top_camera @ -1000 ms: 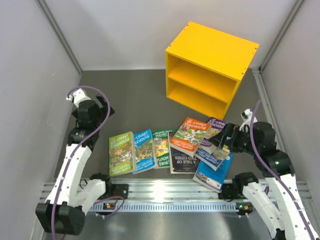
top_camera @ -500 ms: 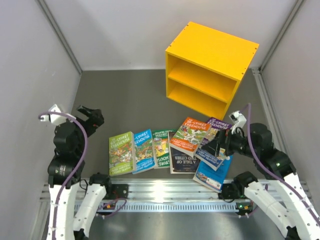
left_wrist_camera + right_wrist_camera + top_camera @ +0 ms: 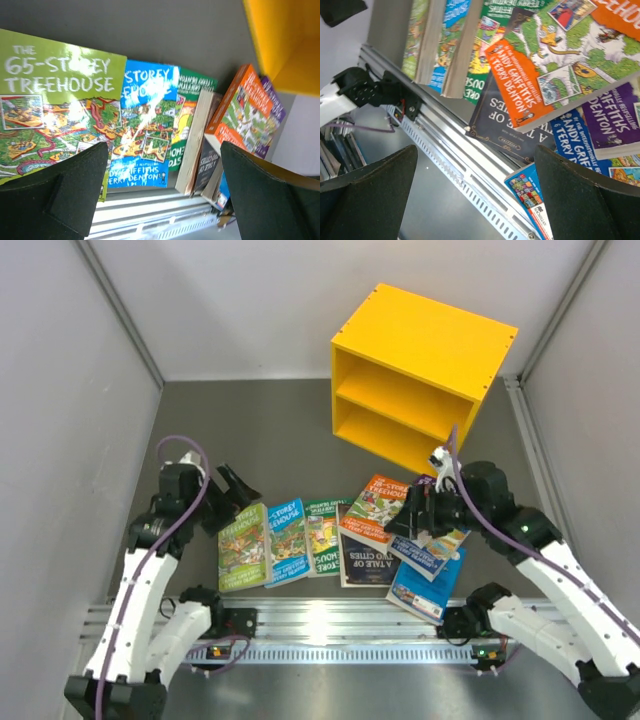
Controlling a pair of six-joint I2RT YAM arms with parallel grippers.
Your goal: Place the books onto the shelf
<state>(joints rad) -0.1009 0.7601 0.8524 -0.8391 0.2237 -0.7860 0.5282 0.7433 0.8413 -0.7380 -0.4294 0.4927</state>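
Nothing shelved: the books lie fanned along the near edge of the table, the shelf empty toward its far right corner. My left claw and right claw both gape apart, holding nothing.

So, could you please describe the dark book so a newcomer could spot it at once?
Start at the bright yellow boxy shelf, then drop to the row of paperbacks lying flat in front of it. The dark-covered book sits mid-row, partly under an orange cartoon-covered paperback; it alone has a near-black cover with pale lettering.
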